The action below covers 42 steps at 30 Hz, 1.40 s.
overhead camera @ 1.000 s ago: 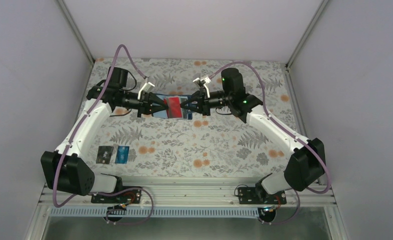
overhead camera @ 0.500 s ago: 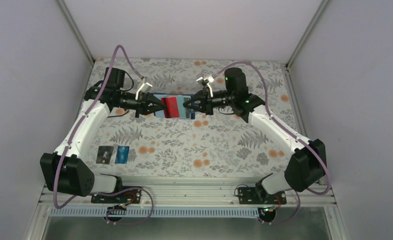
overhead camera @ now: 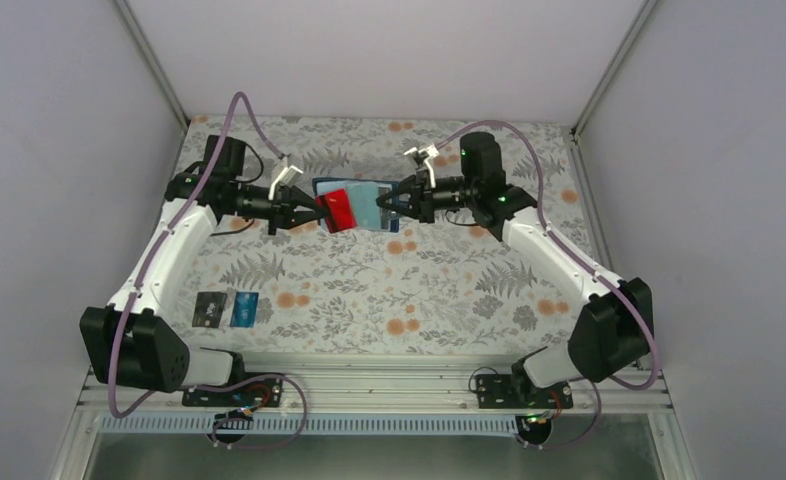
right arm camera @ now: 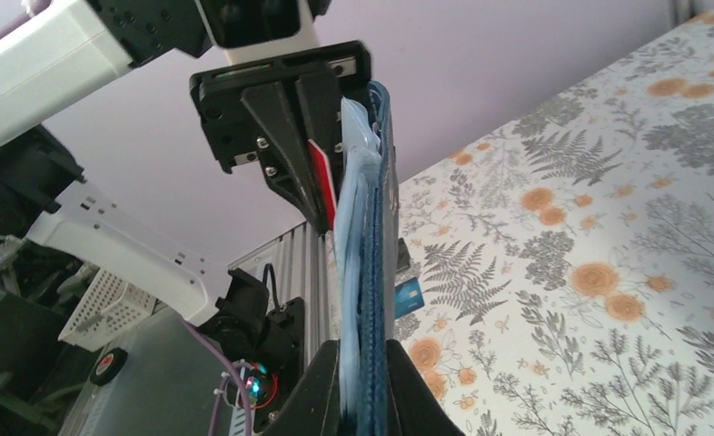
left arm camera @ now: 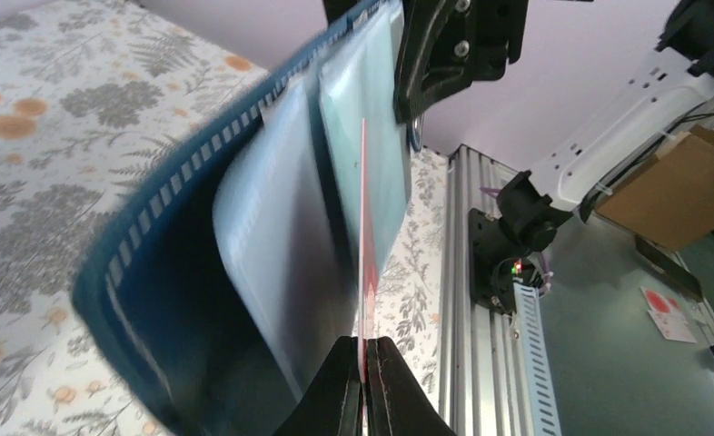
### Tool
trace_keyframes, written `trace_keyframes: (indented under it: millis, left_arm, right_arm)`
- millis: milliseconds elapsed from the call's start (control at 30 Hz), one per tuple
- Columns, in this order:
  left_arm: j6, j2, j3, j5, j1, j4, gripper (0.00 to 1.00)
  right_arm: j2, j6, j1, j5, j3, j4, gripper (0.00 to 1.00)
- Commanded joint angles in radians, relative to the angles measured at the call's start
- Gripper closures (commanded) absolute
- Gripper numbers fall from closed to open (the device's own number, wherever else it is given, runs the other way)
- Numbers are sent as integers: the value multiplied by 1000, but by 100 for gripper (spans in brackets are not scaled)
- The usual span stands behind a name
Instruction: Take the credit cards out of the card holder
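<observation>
The left arm's jaws are pinched together on the red credit card (overhead camera: 340, 210), and the right arm's jaws are clamped on the opposite edge of the navy card holder (overhead camera: 367, 204). The open booklet hangs in the air between the two sets of jaws, above the far middle of the floral table (overhead camera: 419, 290). In the left wrist view the red card (left arm camera: 364, 263) appears edge-on as a thin line rising straight out from between the closed jaws. The holder (left arm camera: 153, 272) is motion-blurred just to the left of it, with its pale blue inner pockets facing the card. The card's far end lies against those pockets, and whether it sits inside one cannot be told. In the right wrist view the holder (right arm camera: 367, 272) stands upright out of the jaws that grip its lower edge. The red card (right arm camera: 322, 182) shows as a sliver just to the left of the pockets, held by the other arm's black fingers (right arm camera: 281, 136). Two more credit cards, the black card (overhead camera: 209, 308) and the blue-teal card (overhead camera: 245, 309), lie flat side by side on the table. They are well apart from both sets of jaws, down toward the left arm's base.
</observation>
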Motion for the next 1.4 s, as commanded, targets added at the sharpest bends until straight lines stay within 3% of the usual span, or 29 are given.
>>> trace_keyframes:
  millis: [0,267,333,500,667,733,933,1033,1133,1233,1367]
  left_arm:
    - [25,-2,16,-65,14,-30,98]
    - [43,11,69,-179,18,-74,98]
    - [39,-12,42,-295,16,-41,97]
    - [105,-54,-54,-756,-52,20,98]
    - [169,-33,-76,-986,-150,-85,98]
    - [187,-21,-75,-1010,-185,-155,98]
    - [360,-89,-157,-873,-199,-220,98]
    - [286,61,-72,-761,-197,-356,98]
    - [250,114,-98,-699,-195,-373,98]
    - [204,82,-165,-787,-190,-299,98]
    - [70,43,-247,-1100,-196,-189,97]
  right_arm:
    - [34,53,-40,-52,-4,18,96]
    - [122,224,-123,36,-25,21,96]
    - [127,246,-137,52,-44,37,96]
    - [130,256,-139,50,-59,45,96]
    - [97,236,-140,54,-65,19,96]
    - [78,231,-140,56,-74,15,96]
    - [40,198,-140,54,-80,-26,96]
    - [32,203,-139,59,-78,-37,96]
    - [5,210,-140,69,-95,-29,96]
    - [-19,214,-140,87,-110,-31,96]
    - [-15,210,-140,87,-107,-42,96]
